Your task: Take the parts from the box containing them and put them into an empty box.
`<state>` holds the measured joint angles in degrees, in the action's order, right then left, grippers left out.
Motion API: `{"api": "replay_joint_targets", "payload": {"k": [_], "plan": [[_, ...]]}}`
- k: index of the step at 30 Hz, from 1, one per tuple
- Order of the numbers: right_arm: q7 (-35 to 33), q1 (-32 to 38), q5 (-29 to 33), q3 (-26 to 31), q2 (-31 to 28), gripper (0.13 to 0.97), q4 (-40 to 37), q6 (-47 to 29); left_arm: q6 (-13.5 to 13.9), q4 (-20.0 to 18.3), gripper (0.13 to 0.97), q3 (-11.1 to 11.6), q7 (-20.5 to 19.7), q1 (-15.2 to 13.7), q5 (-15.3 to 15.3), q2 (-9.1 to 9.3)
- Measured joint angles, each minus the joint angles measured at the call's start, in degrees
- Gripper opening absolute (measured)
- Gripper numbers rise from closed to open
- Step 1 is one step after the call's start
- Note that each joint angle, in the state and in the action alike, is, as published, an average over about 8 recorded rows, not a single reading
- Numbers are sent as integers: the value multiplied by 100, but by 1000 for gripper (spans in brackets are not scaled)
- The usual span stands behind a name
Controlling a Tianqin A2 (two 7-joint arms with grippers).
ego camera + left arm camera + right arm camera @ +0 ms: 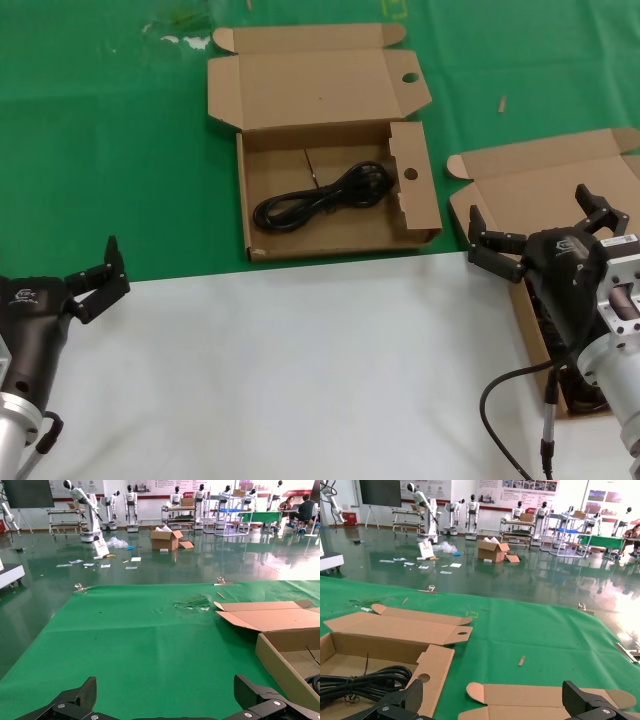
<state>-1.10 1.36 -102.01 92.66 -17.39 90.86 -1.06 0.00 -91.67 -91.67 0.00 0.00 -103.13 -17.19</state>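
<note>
The holed box [262,175] lies open at the middle of the green cloth with one coiled black cable [320,200] in it. It also shows in the left wrist view [280,652] and in the right wrist view [432,667], where the cable [365,680] shows too. The plain-lidded box [530,180] is at the right, largely hidden by my right arm; dark cable shapes [583,392] show inside it. My right gripper [530,212] is open and empty above this box, seen over its lid [540,700]. My left gripper [103,275] is open and empty at the left.
A white sheet [300,370] covers the near half of the table; green cloth [100,150] covers the far half. A small stick of debris [502,103] lies behind the right box. Torn tape bits [180,40] lie at the far edge.
</note>
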Motion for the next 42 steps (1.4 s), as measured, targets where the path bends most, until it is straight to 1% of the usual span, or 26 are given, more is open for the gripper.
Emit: {"api": "replay_joint_targets", "payload": {"k": [42], "plan": [[0,0,0,0,0,966,0,0,0,0,966,0,0,0,0,0]]}}
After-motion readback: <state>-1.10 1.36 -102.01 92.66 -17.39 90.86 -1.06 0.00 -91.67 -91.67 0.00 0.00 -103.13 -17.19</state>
